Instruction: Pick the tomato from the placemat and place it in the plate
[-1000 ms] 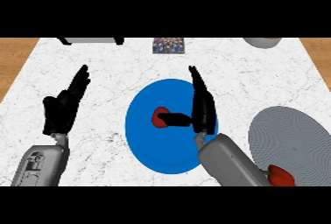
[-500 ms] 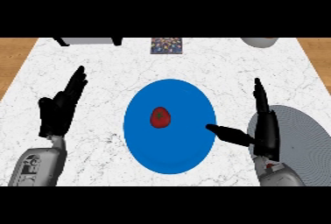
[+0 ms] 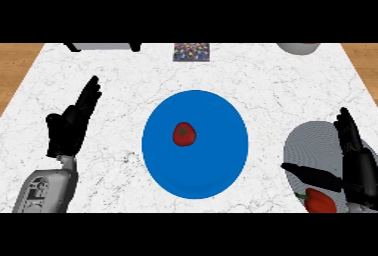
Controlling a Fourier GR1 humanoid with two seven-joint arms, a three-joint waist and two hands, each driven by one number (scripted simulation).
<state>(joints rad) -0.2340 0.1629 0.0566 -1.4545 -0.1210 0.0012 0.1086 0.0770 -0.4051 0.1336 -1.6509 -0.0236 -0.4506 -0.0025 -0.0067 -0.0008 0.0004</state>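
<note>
A red tomato [image 3: 184,134] with a green stem lies near the middle of the round blue plate [image 3: 196,175], with nothing touching it. To the right lies a round grey placemat [image 3: 310,145]. My right hand [image 3: 358,165] hangs over the mat's right part, open, fingers straight and pointing away, thumb stretched left. It is well apart from the tomato. A second red item with a green stem [image 3: 321,200] sits on the mat at the lower edge, just below that thumb. My left hand [image 3: 70,127] rests open at the left, fingers up.
Along the counter's far edge stand a colourful box [image 3: 193,51], a grey object with black legs [image 3: 103,46] and a pale bowl [image 3: 299,47]. Bare marble counter [image 3: 111,175] lies between the left hand and the plate. Wooden floor shows past both side edges.
My right hand has left the tomato on the blue plate and drawn back to the right, over the grey mat. The tomato stays where it was. The left hand has not moved.
</note>
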